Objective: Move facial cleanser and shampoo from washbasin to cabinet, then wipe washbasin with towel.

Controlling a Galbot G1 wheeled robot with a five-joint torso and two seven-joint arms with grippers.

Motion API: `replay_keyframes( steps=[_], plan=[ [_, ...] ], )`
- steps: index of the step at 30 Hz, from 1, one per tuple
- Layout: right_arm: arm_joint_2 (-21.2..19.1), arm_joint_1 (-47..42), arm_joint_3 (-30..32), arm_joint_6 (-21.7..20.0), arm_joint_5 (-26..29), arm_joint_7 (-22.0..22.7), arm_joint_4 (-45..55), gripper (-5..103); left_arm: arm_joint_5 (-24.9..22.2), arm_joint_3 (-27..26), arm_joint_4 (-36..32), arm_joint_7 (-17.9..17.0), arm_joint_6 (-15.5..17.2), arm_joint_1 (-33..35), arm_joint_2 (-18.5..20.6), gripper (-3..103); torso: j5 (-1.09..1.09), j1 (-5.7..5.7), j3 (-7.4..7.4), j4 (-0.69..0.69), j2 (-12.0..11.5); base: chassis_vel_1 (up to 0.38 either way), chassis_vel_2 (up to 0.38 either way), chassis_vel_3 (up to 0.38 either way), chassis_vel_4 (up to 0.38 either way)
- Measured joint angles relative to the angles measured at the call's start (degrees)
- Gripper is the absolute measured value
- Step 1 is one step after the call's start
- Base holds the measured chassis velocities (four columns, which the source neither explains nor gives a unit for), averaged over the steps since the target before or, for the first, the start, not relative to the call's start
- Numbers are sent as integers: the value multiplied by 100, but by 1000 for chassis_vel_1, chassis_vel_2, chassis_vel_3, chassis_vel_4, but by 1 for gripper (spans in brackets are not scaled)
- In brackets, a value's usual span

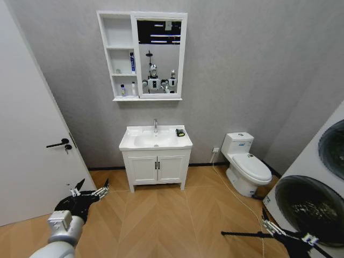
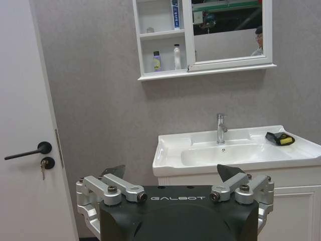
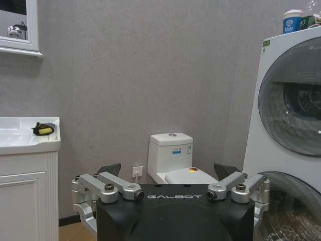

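The towel (image 1: 180,132) lies on the washbasin (image 1: 129,143) rim's back right corner; bottles stand on the cabinet (image 1: 105,54) shelves; the left gripper (image 1: 90,192) and right gripper (image 1: 266,226) are held level, pointing forward, well apart from the basin, fingers spread, holding nothing.

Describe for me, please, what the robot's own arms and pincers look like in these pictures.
Each pincer, left and right, has a matte black body with white GALBOT lettering, silver metal linkage bars joined by dark bolts, and dark wedge-shaped fingertips. In the head view the left arm shows a light grey rounded casing behind its black pincer.
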Motion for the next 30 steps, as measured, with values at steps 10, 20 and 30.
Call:
replay_keyframes(
  steps=[10, 20, 30],
  plan=[
    [0, 0, 0, 0, 0, 0, 0, 100, 0, 0, 0, -1, 0, 0, 0, 100, 0, 0, 0, 0, 0, 0, 0, 0, 0],
    [0, 0, 0, 0, 0, 0, 0, 100, 0, 0, 0, -1, 0, 0, 0, 100, 0, 0, 0, 0, 0, 0, 0, 0, 0],
    [0, 0, 0, 0, 0, 0, 0, 100, 0, 0, 0, -1, 0, 0, 0, 100, 0, 0, 0, 0, 0, 0, 0, 0, 0]
  ],
)
